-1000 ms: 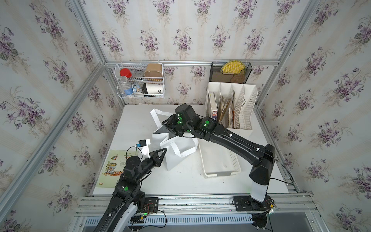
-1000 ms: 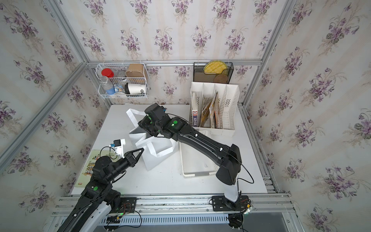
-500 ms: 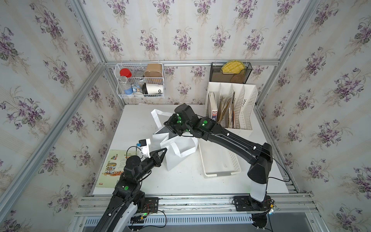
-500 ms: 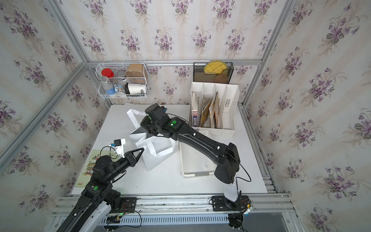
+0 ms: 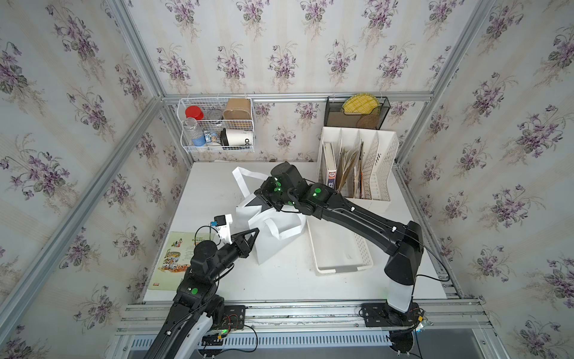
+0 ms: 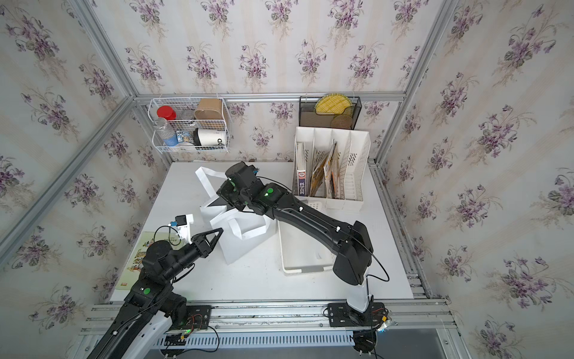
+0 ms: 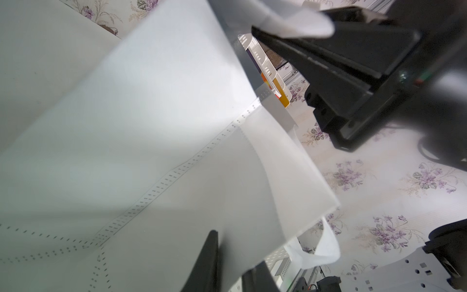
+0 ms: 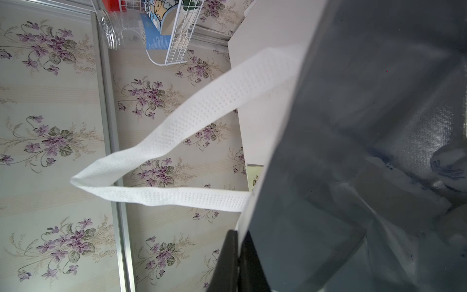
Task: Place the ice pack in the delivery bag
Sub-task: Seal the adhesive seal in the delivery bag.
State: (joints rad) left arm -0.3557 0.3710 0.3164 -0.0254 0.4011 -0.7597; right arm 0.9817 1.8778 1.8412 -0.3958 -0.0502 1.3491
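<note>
Delivery bag (image 5: 270, 245): white fabric, silver lining, strap handles. Right claw (image 8: 238, 252) clamped on rim; left claw (image 7: 236, 252) slightly apart.

"OD" on wht cup (image 6: 211, 138)

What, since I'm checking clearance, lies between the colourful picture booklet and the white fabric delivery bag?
The left arm's black gripper, tips at the white fabric delivery bag, wrist near the colourful picture booklet; both top views show it.

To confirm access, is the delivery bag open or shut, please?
Open: the right wrist view looks inside the delivery bag, onto its silver lining.
</note>
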